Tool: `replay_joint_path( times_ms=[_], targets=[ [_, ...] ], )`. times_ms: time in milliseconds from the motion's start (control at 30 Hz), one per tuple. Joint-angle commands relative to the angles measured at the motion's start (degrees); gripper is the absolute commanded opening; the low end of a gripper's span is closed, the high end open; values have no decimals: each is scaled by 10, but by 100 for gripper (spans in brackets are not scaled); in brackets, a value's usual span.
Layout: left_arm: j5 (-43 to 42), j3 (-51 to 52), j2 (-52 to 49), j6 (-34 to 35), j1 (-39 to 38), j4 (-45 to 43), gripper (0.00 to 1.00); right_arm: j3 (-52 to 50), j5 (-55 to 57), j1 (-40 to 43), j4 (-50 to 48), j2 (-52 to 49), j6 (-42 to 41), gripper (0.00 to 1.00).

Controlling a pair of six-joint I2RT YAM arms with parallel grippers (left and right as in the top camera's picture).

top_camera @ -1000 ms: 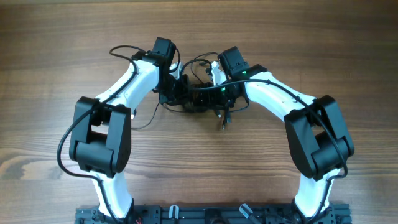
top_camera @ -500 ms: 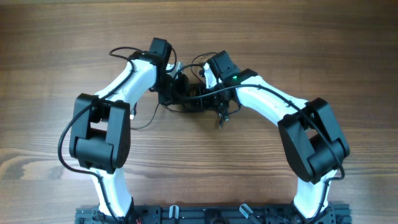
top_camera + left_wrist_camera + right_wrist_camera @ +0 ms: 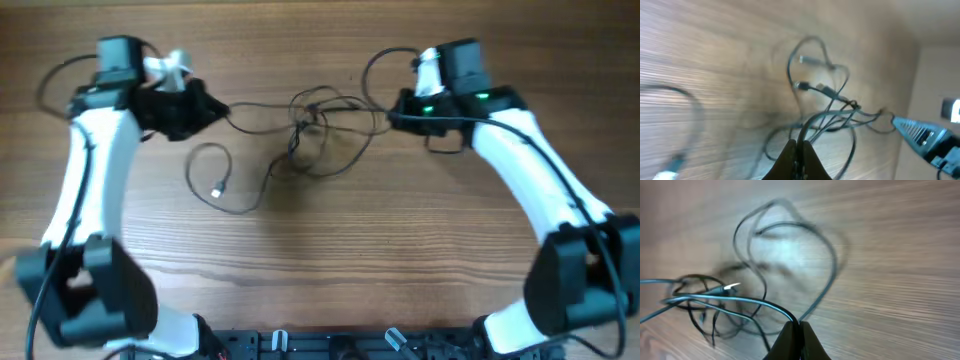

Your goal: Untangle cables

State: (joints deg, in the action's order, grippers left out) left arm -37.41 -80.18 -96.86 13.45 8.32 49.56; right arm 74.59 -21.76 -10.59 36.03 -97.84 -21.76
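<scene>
The cables (image 3: 310, 125) are thin black cords stretched across the middle of the wooden table, with a knot of loops at the centre and one strand curling to a small plug (image 3: 217, 192) at the lower left. My left gripper (image 3: 218, 112) is at the far left, shut on a cable strand (image 3: 807, 125). My right gripper (image 3: 392, 118) is at the right, shut on another strand (image 3: 775, 307). The tangle (image 3: 832, 100) hangs between them, and its loops also show in the right wrist view (image 3: 710, 292).
The wooden table (image 3: 320, 260) lies under everything. A black rail (image 3: 320, 345) runs along the near edge at the arm bases. The right gripper's tip (image 3: 920, 135) shows in the left wrist view.
Both grippers have moved apart from the centre, left arm far to the left and right arm to the right. The cable bundle has been pulled out wide between them.
</scene>
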Motion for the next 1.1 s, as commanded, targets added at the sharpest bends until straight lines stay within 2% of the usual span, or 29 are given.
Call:
replay_joint_path(
  times_ms=[0, 100, 300, 500, 767, 867, 967, 1067],
  targets=[
    [10, -3, 81, 21, 103, -13, 4, 0, 27, 88, 16, 39, 11, 4],
    [10, -3, 117, 28, 174, -14, 4, 0, 27, 148, 28, 44, 16, 4],
    [28, -3, 127, 114, 308, -8, 4, 0, 27, 262, 46, 44, 23, 4],
    [138, -3, 127, 160, 381, 16, 4, 0, 28, 374, 50, 44, 21, 4],
    [199, -3, 122, 176, 392, 17, 4, 0, 53, 499, 49, 44, -31, 4],
    [199, -3, 105, 179, 391, 18, 4, 0, 43, 502, 55, 44, -32, 4],
    [187, -3, 81, 186, 383, 28, 4, -1, -21, 491, 64, 44, -22, 4],
    [160, -3, 56, 183, 350, 33, 4, -1, -46, 458, 79, 44, -21, 4]
  ],
)
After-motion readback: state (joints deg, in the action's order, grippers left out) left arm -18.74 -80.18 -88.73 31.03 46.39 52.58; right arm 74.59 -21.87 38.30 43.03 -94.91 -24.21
